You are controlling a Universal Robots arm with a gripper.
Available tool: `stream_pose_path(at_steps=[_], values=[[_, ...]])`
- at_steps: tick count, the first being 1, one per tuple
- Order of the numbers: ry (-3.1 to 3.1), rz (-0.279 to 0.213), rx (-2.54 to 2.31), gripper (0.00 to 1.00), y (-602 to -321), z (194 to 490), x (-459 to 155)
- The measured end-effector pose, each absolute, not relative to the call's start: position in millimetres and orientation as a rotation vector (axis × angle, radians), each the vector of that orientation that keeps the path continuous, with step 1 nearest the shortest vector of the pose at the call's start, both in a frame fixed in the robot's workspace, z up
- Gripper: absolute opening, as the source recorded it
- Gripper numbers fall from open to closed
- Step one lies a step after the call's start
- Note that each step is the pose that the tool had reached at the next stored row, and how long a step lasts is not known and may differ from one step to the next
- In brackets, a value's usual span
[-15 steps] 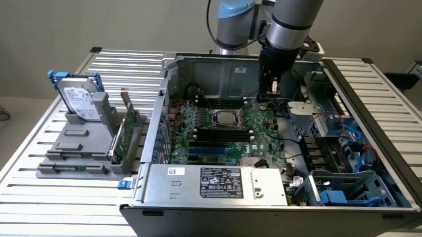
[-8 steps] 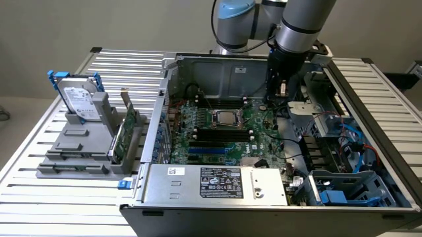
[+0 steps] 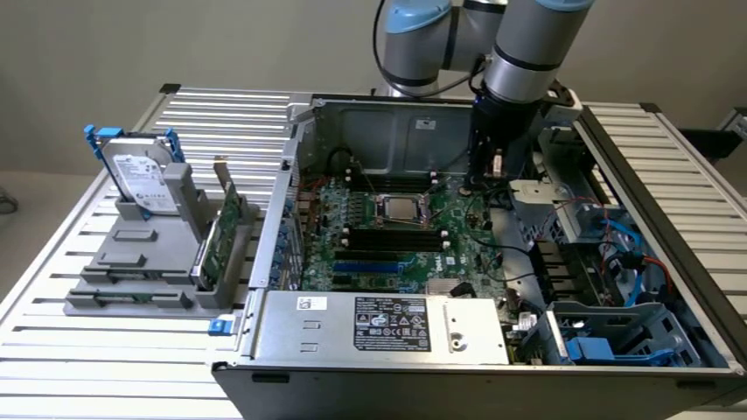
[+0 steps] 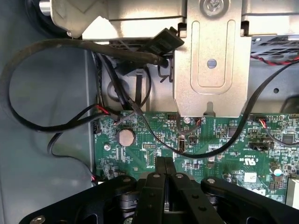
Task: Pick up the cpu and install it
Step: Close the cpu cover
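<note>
One silver square, apparently the cpu (image 3: 398,211), lies inside the socket frame (image 3: 376,212) on the motherboard (image 3: 386,254). The gripper (image 4: 166,164) is closed and empty, poised over the motherboard near the socket frame. Placement appears done; latching cannot be judged.

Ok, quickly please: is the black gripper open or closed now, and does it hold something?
Black gripper: closed, with nothing visible in its grip.
</note>
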State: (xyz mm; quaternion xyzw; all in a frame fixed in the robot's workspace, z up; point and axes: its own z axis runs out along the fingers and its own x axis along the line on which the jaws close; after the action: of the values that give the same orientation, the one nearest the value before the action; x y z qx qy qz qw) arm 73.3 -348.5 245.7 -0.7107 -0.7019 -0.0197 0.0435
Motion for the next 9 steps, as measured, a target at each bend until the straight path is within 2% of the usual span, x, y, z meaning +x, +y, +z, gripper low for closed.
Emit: stream_pose_path(at_steps=[9], values=[[-2.144, -0.044, -2.172, 0.11, -345.8, 242.0, 64.8]])
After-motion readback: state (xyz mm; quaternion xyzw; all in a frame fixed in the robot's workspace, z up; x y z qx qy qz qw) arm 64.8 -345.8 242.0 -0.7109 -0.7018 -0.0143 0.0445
